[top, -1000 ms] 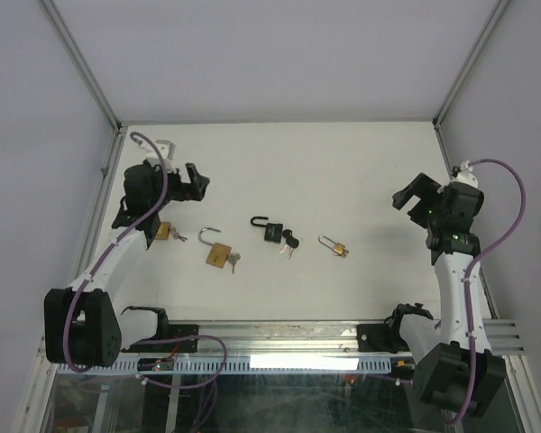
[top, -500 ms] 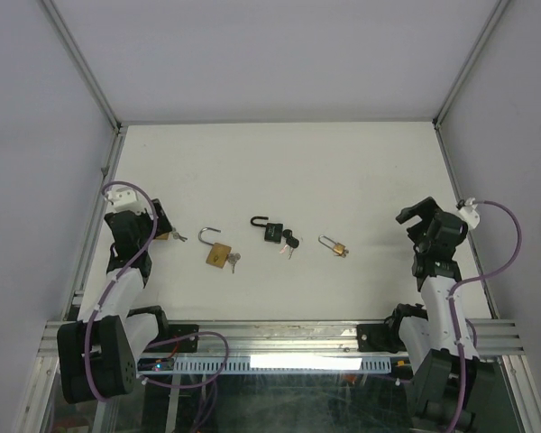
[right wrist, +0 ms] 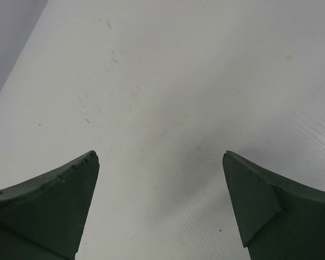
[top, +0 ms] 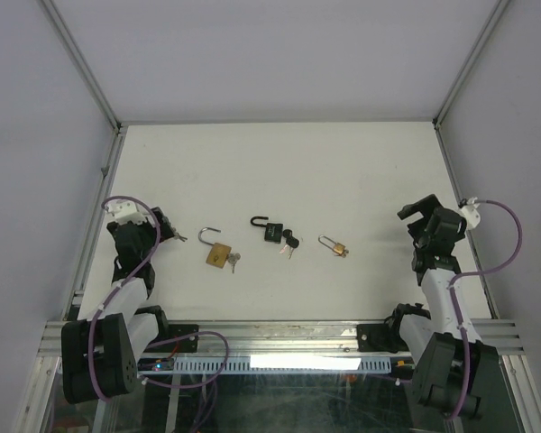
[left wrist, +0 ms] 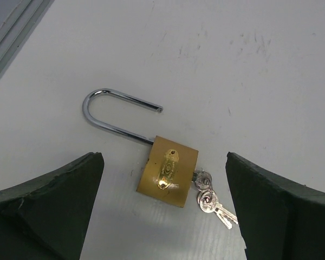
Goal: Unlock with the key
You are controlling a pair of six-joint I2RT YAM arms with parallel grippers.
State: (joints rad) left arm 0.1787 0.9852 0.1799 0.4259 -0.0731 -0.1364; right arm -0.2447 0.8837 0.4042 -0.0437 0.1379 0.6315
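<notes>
- The left hand point(top: 162, 225) is open wide and holds nothing. It sits low at the left side of the white surface point(top: 343, 162).
- A gold lock point(left wrist: 168, 170) lies flat at 3 o'clock from that hand, near but not touching. Its silver loop point(left wrist: 105, 111) is swung open, and its keys point(left wrist: 208, 200) stick out at the bottom.
- A black lock point(top: 271, 232) lies at 2 o'clock from the gold one, with its loop open too and keys point(top: 289, 244) beside it.
- A small gold lock point(top: 339, 247) lies at 3 o'clock from the black one. It is too small to tell if it is open.
- The right hand point(top: 415, 209) is at 3 o'clock from the small lock, well apart. It is open wide and empty.
- The locks look hard, smooth and heavy for their size, so I think one would slide if pushed. It is best to pinch the flat sides of the body.
- The keys are thin and tiny. It is best to grip the flat head, and one hand may have to hold the lock steady.
- A second ago both arms reached farther out. Now they are folded back toward 6 o'clock. The locks have not moved.
</notes>
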